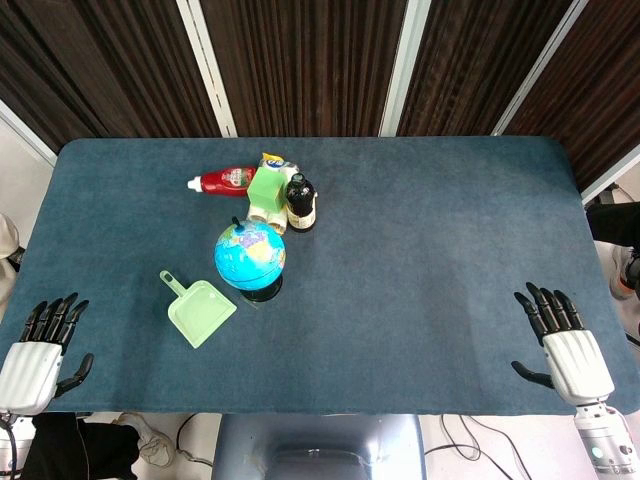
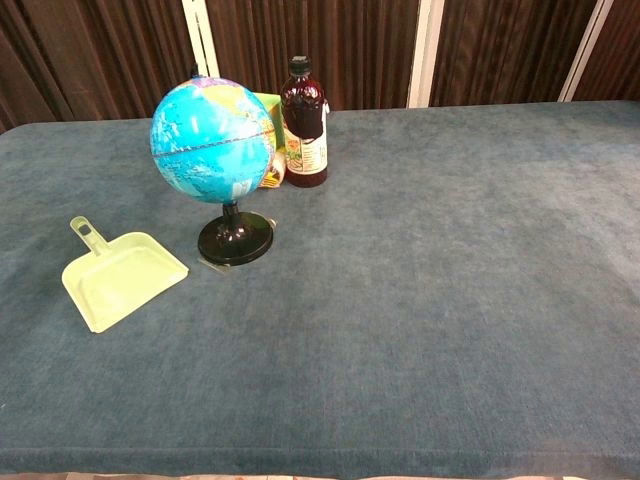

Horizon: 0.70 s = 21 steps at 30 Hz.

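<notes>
The left hand (image 1: 38,350) hovers above the near left corner of the table (image 1: 450,230), palm down with its fingers spread apart and nothing in them. The right hand (image 1: 565,345) hovers above the near right corner in the same way, fingers splayed and holding nothing. Neither hand shows in the chest view. Closest to the left hand, but well apart from it, is a pale green dustpan (image 1: 200,309) lying flat on the blue cloth, its handle pointing away toward the far left. Just beside the dustpan stands a small globe (image 1: 250,255) on a black round base, upright. Behind the globe is a cluster of things close together: a dark bottle (image 1: 300,201) with a black cap standing upright, a green box (image 1: 265,192) next to it, and a red sauce bottle (image 1: 224,181) lying on its side with its white cap pointing left. The right hand has nothing near it.
</notes>
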Tool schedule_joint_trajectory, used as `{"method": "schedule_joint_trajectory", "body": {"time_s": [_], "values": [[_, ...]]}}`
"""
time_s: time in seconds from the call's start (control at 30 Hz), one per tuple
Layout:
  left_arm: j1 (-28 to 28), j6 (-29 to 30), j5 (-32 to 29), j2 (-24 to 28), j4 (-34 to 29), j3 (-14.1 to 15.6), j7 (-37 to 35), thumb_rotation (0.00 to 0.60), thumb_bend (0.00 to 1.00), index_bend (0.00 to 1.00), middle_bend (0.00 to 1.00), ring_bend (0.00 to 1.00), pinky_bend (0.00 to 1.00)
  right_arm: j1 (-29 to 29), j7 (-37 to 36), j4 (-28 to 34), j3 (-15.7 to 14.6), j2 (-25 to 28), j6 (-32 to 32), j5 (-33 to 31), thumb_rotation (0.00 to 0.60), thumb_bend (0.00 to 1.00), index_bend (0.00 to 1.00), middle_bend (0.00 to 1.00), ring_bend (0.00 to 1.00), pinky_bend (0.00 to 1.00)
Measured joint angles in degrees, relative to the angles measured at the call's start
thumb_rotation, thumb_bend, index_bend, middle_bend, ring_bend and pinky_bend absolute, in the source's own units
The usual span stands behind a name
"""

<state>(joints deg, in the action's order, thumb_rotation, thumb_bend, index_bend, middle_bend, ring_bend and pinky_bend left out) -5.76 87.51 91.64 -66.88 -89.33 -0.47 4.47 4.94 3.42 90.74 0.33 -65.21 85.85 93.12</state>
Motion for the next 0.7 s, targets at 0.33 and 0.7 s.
{"method": "schedule_joint_trajectory", "body": {"time_s": [0.33,0.7], "values": [[-1.25,0.07,2.48,-1.44,1.24,0.19,-6.45,0.600,0.35,0.00,0.00,0.00,0.04,0.06,-0.80,-0.27,0.11,0.14,0.02,-0.04,0.600,0.18,0.00,0.00,0.00,0.00],[-6.51,0.76,5.15,-8.28,3.21,-2.01,-36.07,0.600,0.30,0.00,0.00,0.00,0.03,0.25,-0.57,0.04,0.28,0.28,-0.99,-1.11,0.600,0.18,0.00,0.00,0.00,0.00]]}}
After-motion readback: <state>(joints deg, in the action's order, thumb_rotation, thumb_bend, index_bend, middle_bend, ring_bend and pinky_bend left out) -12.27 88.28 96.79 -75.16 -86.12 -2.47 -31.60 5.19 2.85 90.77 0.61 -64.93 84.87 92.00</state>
